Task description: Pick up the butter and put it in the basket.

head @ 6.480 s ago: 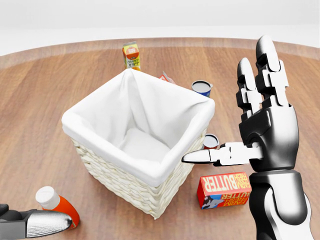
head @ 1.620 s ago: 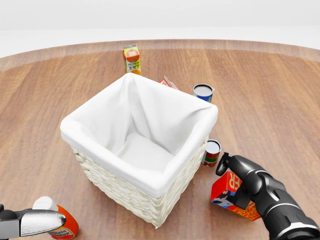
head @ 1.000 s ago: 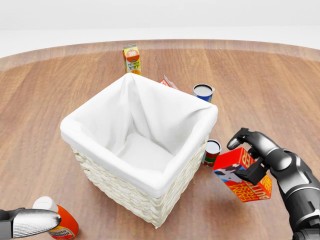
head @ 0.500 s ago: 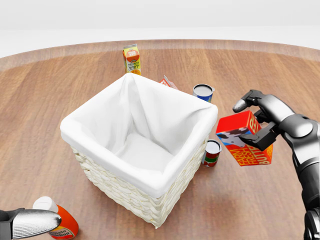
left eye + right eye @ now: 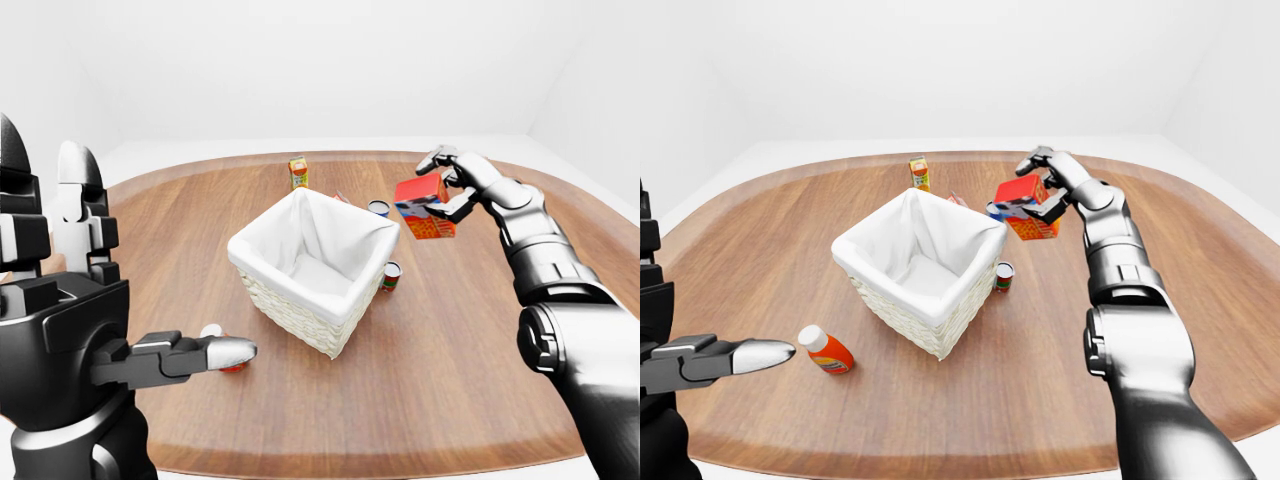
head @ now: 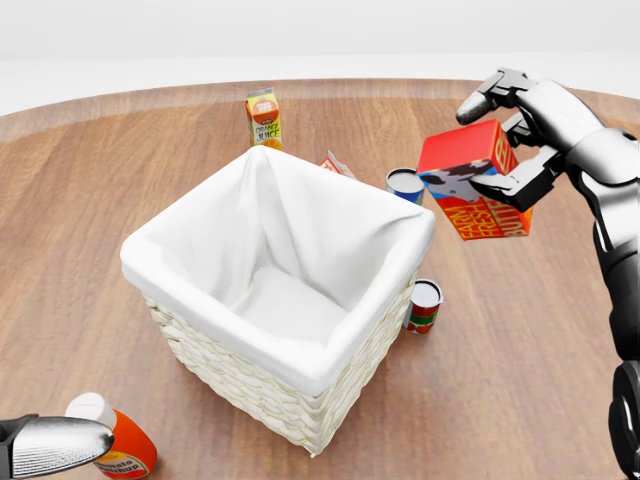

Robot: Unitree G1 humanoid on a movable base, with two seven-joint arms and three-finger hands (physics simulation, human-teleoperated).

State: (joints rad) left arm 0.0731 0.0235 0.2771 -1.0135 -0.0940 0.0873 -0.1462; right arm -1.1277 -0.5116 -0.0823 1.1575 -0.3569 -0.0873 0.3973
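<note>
The red and orange butter carton (image 6: 474,180), printed with a cow picture, was held in the air by the black and silver right hand (image 6: 530,130), whose fingers were closed round its top and right side. The carton was tilted and was carried above the round wooden table (image 6: 90,200), just right of the far right corner of the basket and clear of its rim. The square woven wicker basket (image 6: 275,290), lined with white cloth, was set near the middle of the table, and nothing was seen inside it.

A blue-sided tin with a pale lid (image 6: 406,184) was seen on the table beyond the basket, partly below the lifted carton in the head view. A small red and green tin (image 6: 424,306) was stood just beside the basket's right wall. An orange juice carton (image 6: 263,118) was placed upright at the far side, and the corner of a red and white pack (image 6: 335,164) was shown behind the basket's far rim.

The left hand (image 5: 70,300) was raised at the near left with its fingers spread wide, nothing being held. An orange bottle with a white cap (image 6: 110,440) was laid on the table near it.
</note>
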